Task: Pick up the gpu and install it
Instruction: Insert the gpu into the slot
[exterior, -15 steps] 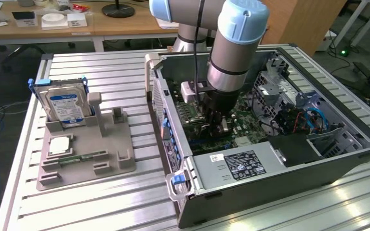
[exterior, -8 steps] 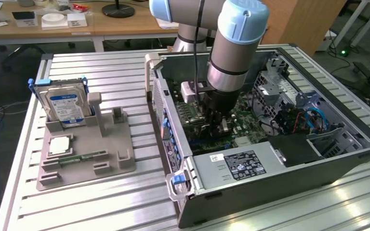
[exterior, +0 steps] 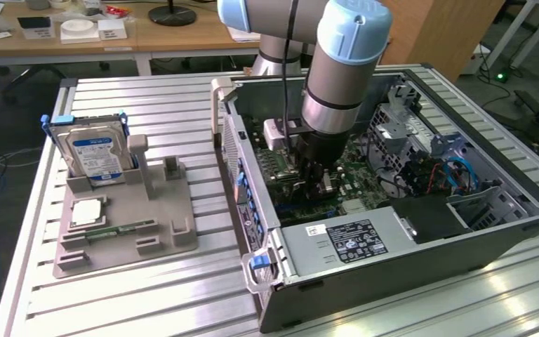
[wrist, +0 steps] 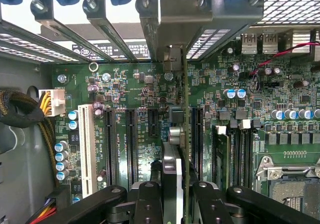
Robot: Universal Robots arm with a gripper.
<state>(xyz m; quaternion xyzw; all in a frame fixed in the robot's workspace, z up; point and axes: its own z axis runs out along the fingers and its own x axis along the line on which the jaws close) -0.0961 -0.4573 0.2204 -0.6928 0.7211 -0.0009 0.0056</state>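
Observation:
My gripper point(wrist: 177, 204) is down inside the open computer case point(exterior: 494, 232), shut on the gpu point(wrist: 179, 149). In the wrist view the card is edge-on between my two black fingers point(wrist: 147, 204), standing upright over the green motherboard point(wrist: 125, 84) among the long black expansion slots point(wrist: 131, 139). Its silver end bracket point(wrist: 172, 59) reaches the case's rear slot openings. Whether the card sits in a slot I cannot tell. In the exterior view the gripper point(exterior: 311, 179) hangs low over the board, under the arm's wrist.
Left of the case a grey holder point(exterior: 129, 239) carries a hard drive point(exterior: 96, 151), a processor chip point(exterior: 87, 210) and a green memory stick point(exterior: 120, 229). The power supply point(exterior: 344, 242) fills the case's near corner. Cables point(wrist: 20, 109) and a seated memory module point(wrist: 222, 149) flank the card.

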